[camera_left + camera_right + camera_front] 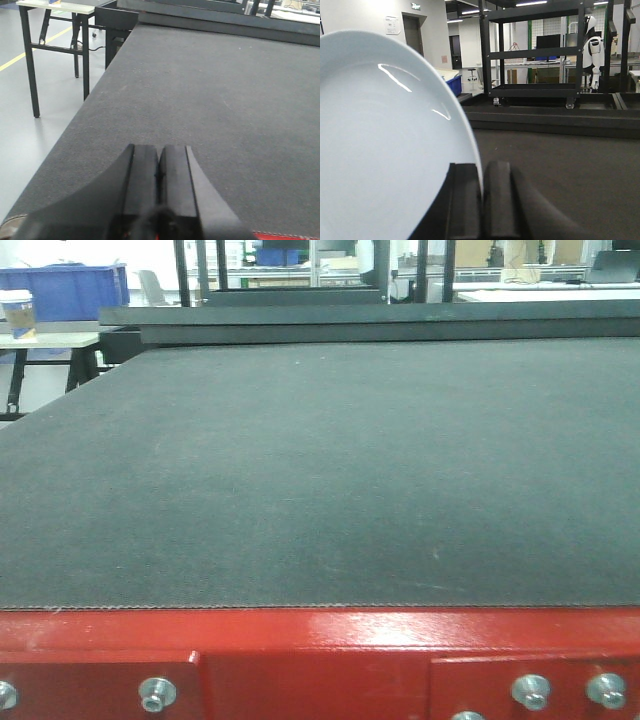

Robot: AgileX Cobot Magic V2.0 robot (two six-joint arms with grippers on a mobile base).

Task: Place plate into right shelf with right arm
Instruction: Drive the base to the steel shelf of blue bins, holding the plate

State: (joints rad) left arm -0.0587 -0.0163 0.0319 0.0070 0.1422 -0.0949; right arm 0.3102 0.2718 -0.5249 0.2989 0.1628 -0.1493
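Containers: blue bin point(65, 292) at upper left of the front view, behind a pale side table point(50, 338); contents can't be seen. A cup point(17, 312) stands at the far left edge on the same table, contents can't be told. Right wrist view shows a blue bin point(454, 82) just past the plate's edge at centre-left; inside not visible.

Plate point(385, 140): white, glossy, fills the left half of the right wrist view. It stands on edge, tilted, lifted off the mat. Right gripper point(482, 167) at bottom centre is clamped on its rim, one finger point(465, 200) in front of the plate face and the other on the far side.

Left gripper point(159, 150): bottom centre of the left wrist view, jaws pressed together with nothing between them, low over the mat near its left edge.

Around: black wheeled cart point(535, 52) with open tiers at upper centre of the right wrist view, beyond the mat. White humanoid robot point(594, 50) at upper right behind it. Door point(413, 32) at upper left. A raised black ledge point(400, 325) runs along the mat's far side.

Surface: dark grey mat point(320, 470) covers most of the front view. Red metal frame point(320, 635) along the bottom edge, with bolts point(157, 693). Grey floor point(30, 150) left of the mat, yellow line point(35, 50) at upper left. Bright indoor lab room.
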